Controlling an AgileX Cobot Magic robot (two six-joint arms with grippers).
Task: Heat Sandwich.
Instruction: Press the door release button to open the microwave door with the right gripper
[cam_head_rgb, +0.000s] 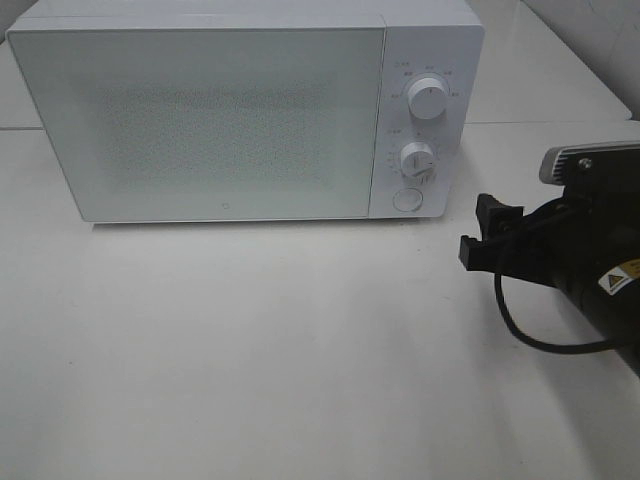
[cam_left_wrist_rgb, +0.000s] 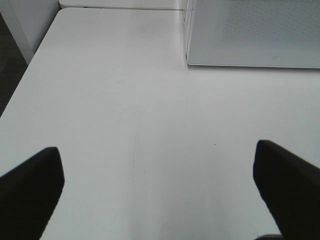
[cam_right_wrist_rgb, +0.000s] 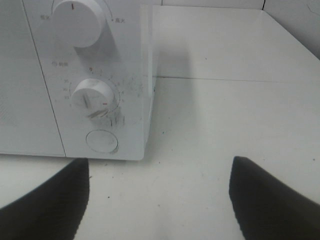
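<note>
**While door is shut: microwave station**

Bench (cam_head_rgb: 300, 360): white. Microwave (cam_head_rgb: 200, 120): toward far edge, door closed. Sandwich: unseen in every view; possibly inside, cannot tell. Right arm (cam_head_rgb: 590, 265): low, reaching from right edge; right claw (cam_right_wrist_rgb: 160, 210) wide open, empty, facing the door button (cam_right_wrist_rgb: 102, 141). Left claw (cam_left_wrist_rgb: 160, 195): fully open, empty, over left side. Risk: a skewed push could turn the timer knob (cam_right_wrist_rgb: 92, 99) instead.

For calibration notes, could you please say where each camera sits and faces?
Exterior high: mounted high, looking down at microwave and table; right tool at right.
Left wrist: on left arm, facing across table toward microwave's corner; open left tool.
Right wrist: on right arm, facing the dials; open right tool.
Shared: all show the microwave.
</note>
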